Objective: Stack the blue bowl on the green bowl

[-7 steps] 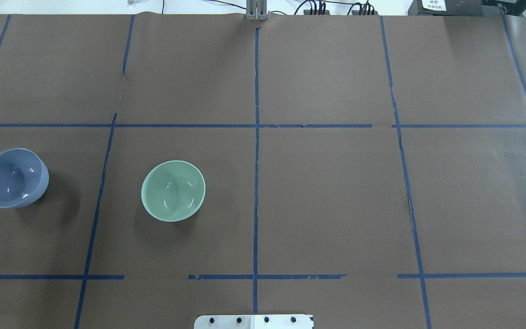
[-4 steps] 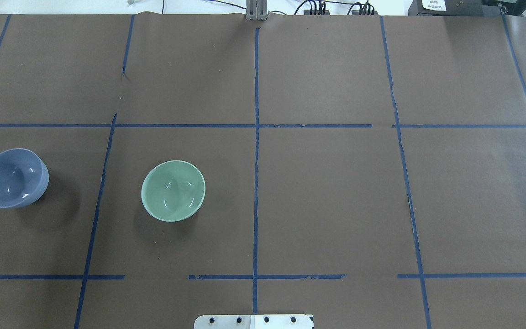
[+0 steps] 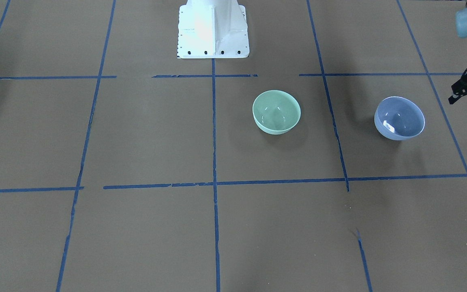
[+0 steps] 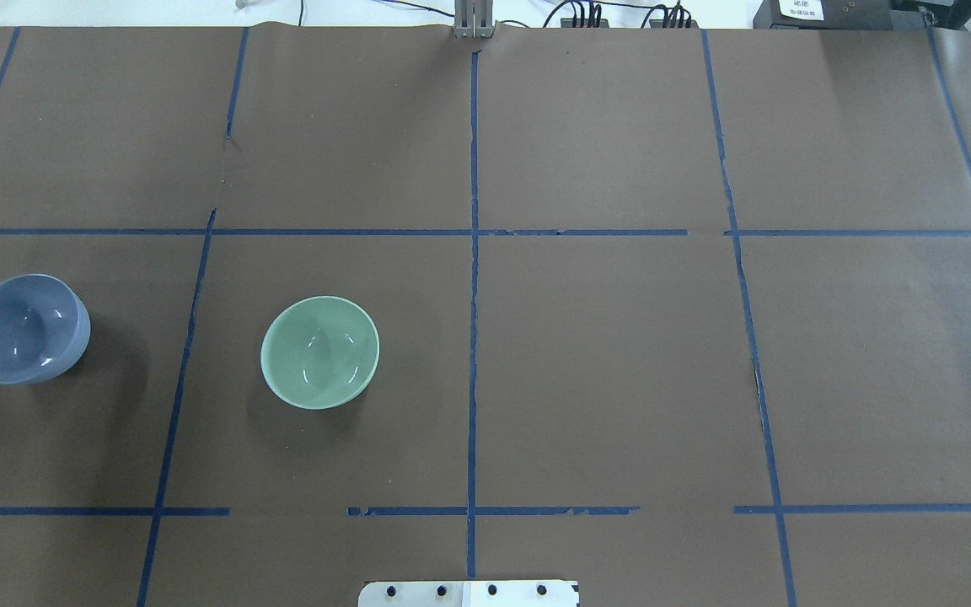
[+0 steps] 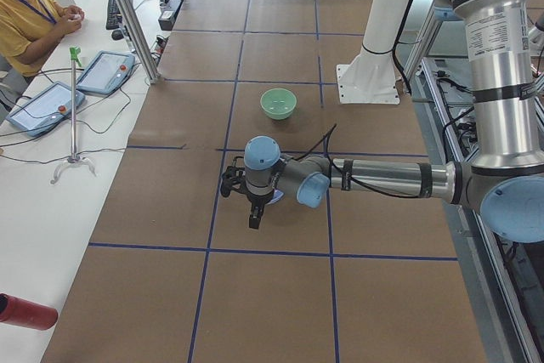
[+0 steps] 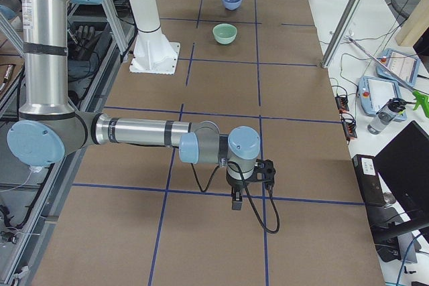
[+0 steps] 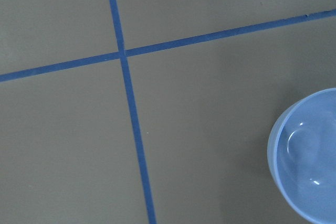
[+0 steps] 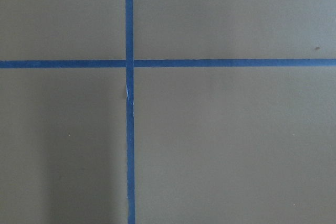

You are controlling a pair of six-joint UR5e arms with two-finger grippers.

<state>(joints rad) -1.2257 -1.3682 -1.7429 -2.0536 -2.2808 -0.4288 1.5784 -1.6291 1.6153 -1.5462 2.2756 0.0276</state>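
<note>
The blue bowl stands upright at the table's far left in the overhead view, and shows in the front view. The green bowl stands upright to its right, apart from it, and shows in the front view. Both are empty. My left gripper hangs above the table beside the blue bowl, whose rim shows at the left wrist view's right edge. It is open. My right gripper hangs over the table's other end, far from both bowls; it is open.
Blue tape lines divide the brown table cover into squares. The robot's white base plate is at the near edge. An operator sits at a side bench with tablets and a small stand.
</note>
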